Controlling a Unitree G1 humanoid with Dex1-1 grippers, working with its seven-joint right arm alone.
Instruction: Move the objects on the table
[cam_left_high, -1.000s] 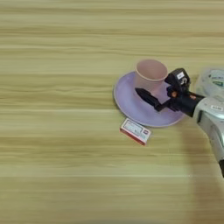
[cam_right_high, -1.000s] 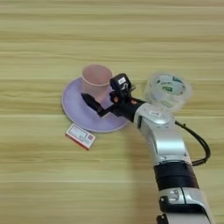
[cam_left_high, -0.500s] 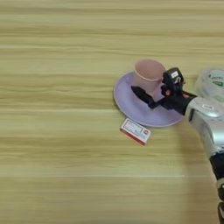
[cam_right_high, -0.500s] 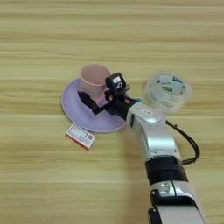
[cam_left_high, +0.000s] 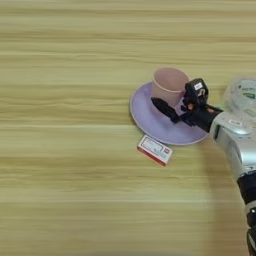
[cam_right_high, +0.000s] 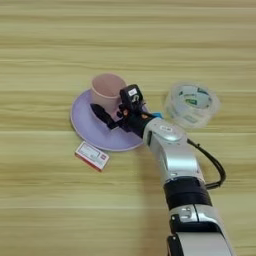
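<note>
A pink plastic cup (cam_right_high: 107, 88) stands upright, mouth up, on the far part of a round lilac plate (cam_right_high: 86, 128) on the light wooden worktop (cam_right_high: 45, 55). The black two-fingered tool (cam_right_high: 111, 107) is spread around the cup's right side, one finger low over the plate, the other by the cup's wall. Just beside the plate's near edge lies a small flat white-and-red box (cam_right_high: 92, 155), long axis slanting; its print is unreadable. Right of the plate sits a roll of clear tape with a white-green core.
</note>
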